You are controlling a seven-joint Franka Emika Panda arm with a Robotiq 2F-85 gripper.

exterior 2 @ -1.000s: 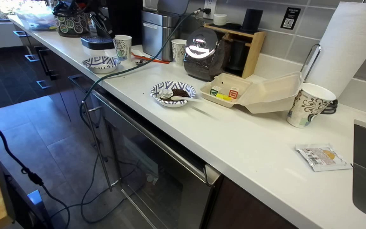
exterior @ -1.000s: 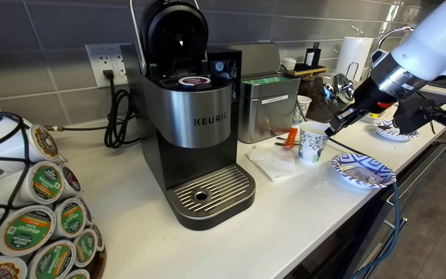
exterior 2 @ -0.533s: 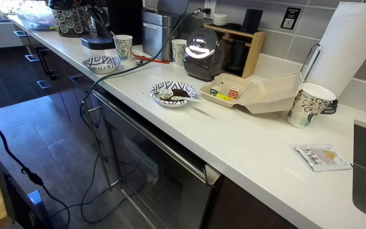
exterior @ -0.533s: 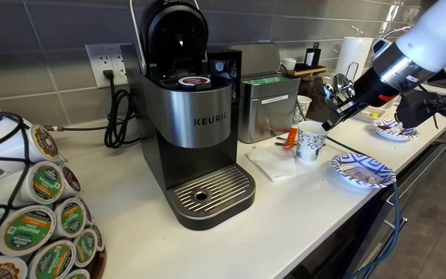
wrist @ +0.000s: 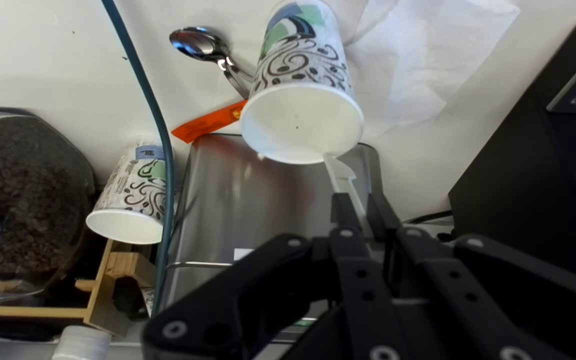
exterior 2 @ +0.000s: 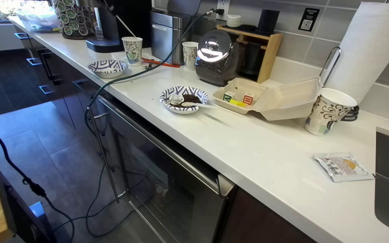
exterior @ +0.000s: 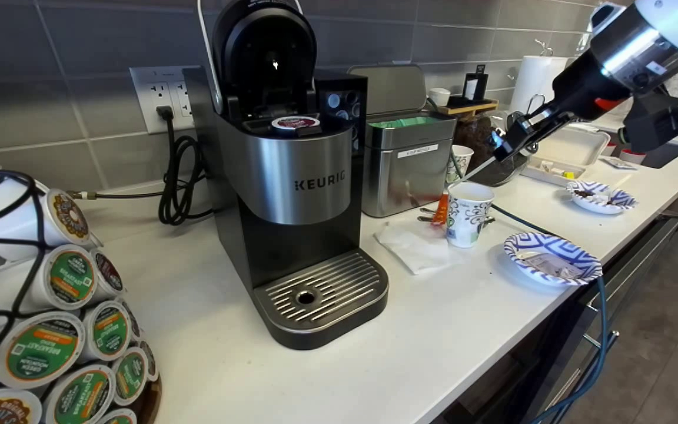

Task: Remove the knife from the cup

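Had the gripper (wrist: 360, 206) clamped on the white knife (wrist: 343, 175), with its lower end at the rim of the upright cup (wrist: 302, 65) — couldn't tell if clear. Judged removal nearly finished; called for lifting free before any sideways carry.

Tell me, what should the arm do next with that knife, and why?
Probably lift the knife slightly higher: the fingers hold it, but its lower end is at the rim of the cup, and I can't tell whether it's clear.
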